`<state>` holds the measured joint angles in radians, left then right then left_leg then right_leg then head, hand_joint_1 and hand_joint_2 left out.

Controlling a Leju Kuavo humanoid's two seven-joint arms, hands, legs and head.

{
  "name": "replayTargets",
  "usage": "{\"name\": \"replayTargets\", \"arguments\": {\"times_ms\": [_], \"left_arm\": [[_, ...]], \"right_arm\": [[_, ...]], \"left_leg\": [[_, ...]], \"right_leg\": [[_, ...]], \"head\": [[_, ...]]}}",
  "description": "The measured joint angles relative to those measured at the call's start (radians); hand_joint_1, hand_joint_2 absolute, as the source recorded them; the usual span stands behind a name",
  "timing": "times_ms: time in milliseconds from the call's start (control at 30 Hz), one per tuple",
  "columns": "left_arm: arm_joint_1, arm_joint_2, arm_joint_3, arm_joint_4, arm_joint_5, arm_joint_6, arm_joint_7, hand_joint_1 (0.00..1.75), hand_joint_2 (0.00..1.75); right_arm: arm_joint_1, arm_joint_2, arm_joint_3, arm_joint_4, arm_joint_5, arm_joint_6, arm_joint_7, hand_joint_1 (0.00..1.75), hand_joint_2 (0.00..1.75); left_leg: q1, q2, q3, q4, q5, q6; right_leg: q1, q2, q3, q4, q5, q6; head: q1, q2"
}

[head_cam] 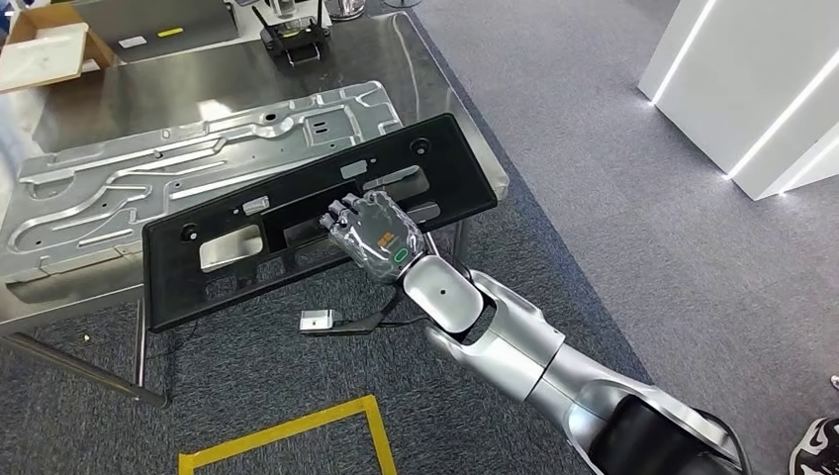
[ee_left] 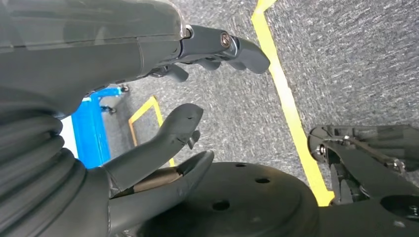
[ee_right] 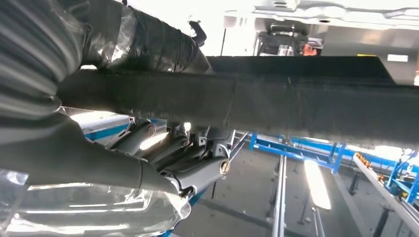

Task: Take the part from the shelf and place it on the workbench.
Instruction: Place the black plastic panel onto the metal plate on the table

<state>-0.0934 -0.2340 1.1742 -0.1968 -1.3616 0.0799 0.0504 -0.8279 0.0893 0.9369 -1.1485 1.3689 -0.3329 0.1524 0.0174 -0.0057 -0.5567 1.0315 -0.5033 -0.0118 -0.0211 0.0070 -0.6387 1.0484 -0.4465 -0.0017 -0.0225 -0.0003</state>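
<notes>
Head view: right hand (head_cam: 374, 236) grips the long black panel (head_cam: 297, 223) near its middle, fingers (head_cam: 341, 212) wrapped over its edge. The panel lies tilted over the near edge of the steel counter (head_cam: 148, 94), partly above a stamped silver sheet (head_cam: 148, 183), one end overhanging the grey carpet (head_cam: 643, 228).

Left wrist view: left hand (ee_left: 163, 103) hangs above the carpet and yellow floor tape (ee_left: 286, 103), fingers (ee_left: 237, 49) apart, grasping nothing.

Right wrist view: thumb and fingers (ee_right: 192, 163) clamp opposite faces of the panel's edge (ee_right: 296, 101).
</notes>
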Motion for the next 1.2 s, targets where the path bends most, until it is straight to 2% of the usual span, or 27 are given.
{"name": "replayTargets", "arguments": {"times_ms": [33,67,133,167,200,233,300,333,367,433,500,533,600,667,700,733,800,833,867,933,1000,1067,1133,1167,1200], "left_arm": [[0.000,0.000,0.000,0.000,0.000,0.001,0.000,0.00,1.75],[-0.001,0.000,0.000,0.000,-0.002,0.001,0.001,0.00,1.75],[0.000,0.001,0.000,0.000,-0.004,0.001,0.004,0.00,1.75],[0.000,0.001,0.000,0.000,-0.006,0.001,0.007,0.00,1.75],[0.000,0.001,-0.001,0.000,-0.008,0.002,0.010,0.00,1.75],[0.001,0.001,-0.001,0.000,-0.010,0.002,0.012,0.00,1.75],[0.001,0.001,-0.004,0.000,-0.011,0.002,0.016,0.00,1.75],[0.001,0.001,-0.005,0.000,-0.012,0.003,0.017,0.00,1.75],[0.000,0.002,-0.006,0.000,-0.012,0.003,0.017,0.00,1.75],[-0.001,0.002,-0.007,0.000,-0.012,0.003,0.017,0.00,1.75],[0.000,0.002,-0.008,0.000,-0.013,0.004,0.018,0.00,1.75],[0.001,0.001,-0.010,0.000,-0.015,0.004,0.020,0.00,1.75],[0.001,0.001,-0.015,0.000,-0.020,0.006,0.024,0.00,1.75],[-0.001,0.001,-0.021,0.000,-0.025,0.008,0.027,0.00,1.75],[-0.001,0.001,-0.023,0.000,-0.028,0.009,0.028,0.00,1.75],[-0.001,0.001,-0.025,0.000,-0.030,0.011,0.028,0.00,1.75],[0.000,0.000,-0.029,0.000,-0.036,0.017,0.028,0.00,1.75],[0.000,0.000,-0.032,0.000,-0.039,0.019,0.028,0.00,1.75],[0.000,-0.001,-0.035,0.000,-0.041,0.022,0.027,0.00,1.75],[-0.002,-0.002,-0.043,0.000,-0.044,0.026,0.027,0.00,1.75],[-0.004,-0.002,-0.048,0.000,-0.045,0.027,0.029,0.00,1.75],[-0.005,-0.001,-0.050,0.000,-0.045,0.029,0.029,0.00,1.75],[-0.005,-0.001,-0.050,0.000,-0.045,0.029,0.030,0.00,1.75],[-0.004,-0.001,-0.050,0.000,-0.045,0.029,0.030,0.00,1.75],[-0.003,-0.001,-0.050,0.000,-0.045,0.029,0.030,0.00,1.75]], "right_arm": [[0.000,0.004,0.000,0.000,-0.003,0.000,0.000,1.75,1.75],[0.001,0.010,0.000,0.000,-0.006,0.001,0.000,1.75,1.75],[0.003,0.024,0.001,0.003,-0.011,0.002,0.000,1.75,1.75],[0.005,0.032,0.001,0.006,-0.011,0.003,0.001,1.75,1.75],[0.006,0.039,0.002,0.009,-0.012,0.004,0.002,1.75,1.75],[0.006,0.047,0.003,0.013,-0.012,0.004,0.003,1.75,1.75],[0.002,0.062,0.005,0.019,-0.012,0.005,0.004,1.75,1.75],[-0.002,0.068,0.005,0.021,-0.012,0.006,0.004,1.75,1.75],[-0.007,0.074,0.006,0.023,-0.012,0.006,0.004,1.75,1.75],[-0.012,0.080,0.007,0.027,-0.012,0.006,0.005,1.75,1.75],[-0.014,0.086,0.008,0.030,-0.013,0.006,0.005,1.75,1.75],[-0.017,0.090,0.009,0.031,-0.014,0.006,0.005,1.75,1.75],[-0.025,0.098,0.009,0.034,-0.015,0.005,0.006,1.75,1.75],[-0.029,0.104,0.009,0.039,-0.016,0.005,0.007,1.75,1.75],[-0.028,0.107,0.010,0.042,-0.016,0.004,0.007,1.75,1.75],[-0.028,0.111,0.011,0.046,-0.017,0.003,0.007,1.75,1.75],[-0.029,0.120,0.012,0.052,-0.019,-0.003,0.008,1.75,1.75],[-0.030,0.125,0.013,0.055,-0.020,-0.009,0.008,1.75,1.75],[-0.032,0.129,0.013,0.058,-0.020,-0.015,0.008,1.75,1.75],[-0.035,0.136,0.013,0.065,-0.021,-0.026,0.008,1.75,1.75],[-0.036,0.141,0.014,0.073,-0.022,-0.030,0.008,1.75,1.75],[-0.038,0.147,0.014,0.080,-0.022,-0.035,0.008,1.75,1.75],[-0.040,0.153,0.014,0.087,-0.022,-0.039,0.008,1.75,1.75],[-0.040,0.154,0.015,0.091,-0.021,-0.039,0.008,1.75,1.75],[-0.039,0.154,0.015,0.095,-0.021,-0.040,0.007,1.75,1.75]], "left_leg": [[0.001,0.000,-0.011,0.028,-0.016,-0.004],[0.001,0.001,-0.037,0.080,-0.039,-0.007],[0.002,0.001,-0.117,0.220,-0.089,-0.011],[0.002,0.001,-0.152,0.271,-0.096,-0.011],[0.001,0.001,-0.170,0.283,-0.080,-0.009],[0.001,0.001,-0.166,0.254,-0.044,-0.006],[-0.001,0.001,-0.117,0.122,0.046,0.004],[-0.005,0.001,-0.092,0.063,0.073,0.009],[-0.008,0.001,-0.076,0.026,0.082,0.014],[-0.014,0.000,-0.068,0.005,0.073,0.020],[-0.008,-0.001,-0.059,-0.008,0.070,0.027],[-0.005,0.000,-0.052,-0.014,0.070,0.032],[-0.003,0.002,-0.043,-0.019,0.065,0.042],[-0.004,0.001,-0.037,-0.017,0.058,0.047],[-0.004,0.000,-0.033,-0.015,0.053,0.048],[-0.004,-0.001,-0.027,-0.014,0.047,0.048],[-0.004,-0.003,-0.012,-0.010,0.033,0.043],[-0.006,-0.004,-0.007,-0.007,0.026,0.038],[-0.007,-0.004,-0.005,-0.006,0.021,0.033],[-0.008,-0.005,-0.005,-0.006,0.016,0.020],[-0.005,-0.003,-0.001,-0.007,0.010,0.008],[-0.004,-0.001,-0.019,0.040,-0.016,-0.003],[-0.002,-0.001,-0.087,0.162,-0.064,-0.012],[-0.001,-0.001,-0.124,0.223,-0.080,-0.015],[0.000,0.000,-0.151,0.259,-0.080,-0.017]], "right_leg": [[-0.002,0.000,0.007,-0.003,-0.003,-0.007],[-0.002,-0.001,0.014,-0.006,-0.006,-0.012],[0.003,-0.002,0.024,-0.007,-0.015,-0.021],[0.005,-0.002,0.029,-0.007,-0.020,-0.023],[0.007,-0.002,0.036,-0.007,-0.025,-0.024],[0.009,-0.001,0.044,-0.007,-0.031,-0.024],[0.010,0.000,0.062,-0.008,-0.045,-0.020],[0.011,0.001,0.068,-0.007,-0.050,-0.016],[0.012,0.001,0.070,-0.008,-0.054,-0.011],[0.013,-0.001,0.071,-0.010,-0.057,-0.002],[0.014,-0.004,0.071,-0.006,-0.066,0.009],[0.015,-0.005,0.062,0.015,-0.078,0.013],[0.014,-0.005,0.007,0.119,-0.120,0.019],[0.013,-0.005,-0.071,0.238,-0.149,0.022],[0.012,-0.005,-0.094,0.260,-0.140,0.022],[0.011,-0.005,-0.099,0.246,-0.111,0.022],[0.010,-0.006,-0.061,0.129,-0.025,0.016],[0.012,-0.006,-0.035,0.068,0.004,0.012],[0.014,-0.006,-0.018,0.026,0.017,0.007],[0.020,-0.003,-0.008,0.003,0.013,-0.003],[0.017,0.000,-0.001,-0.007,0.011,-0.012],[0.010,-0.001,0.012,-0.017,0.010,-0.021],[0.010,-0.003,0.020,-0.019,0.004,-0.029],[0.010,-0.003,0.023,-0.019,0.001,-0.030],[0.010,-0.003,0.026,-0.018,-0.003,-0.030]], "head": [[0.000,0.000],[0.000,0.000],[0.000,0.000],[0.000,0.000],[0.000,0.000],[0.000,0.000],[0.000,0.000],[0.000,0.000],[0.000,0.000],[0.000,0.000],[0.000,0.000],[0.001,0.000],[0.001,0.000],[0.001,0.000],[0.001,0.000],[0.001,0.000],[0.001,0.000],[0.001,0.000],[0.001,0.000],[0.001,0.000],[0.001,0.000],[0.000,0.000],[0.000,0.000],[0.000,0.000],[0.000,0.000]]}}
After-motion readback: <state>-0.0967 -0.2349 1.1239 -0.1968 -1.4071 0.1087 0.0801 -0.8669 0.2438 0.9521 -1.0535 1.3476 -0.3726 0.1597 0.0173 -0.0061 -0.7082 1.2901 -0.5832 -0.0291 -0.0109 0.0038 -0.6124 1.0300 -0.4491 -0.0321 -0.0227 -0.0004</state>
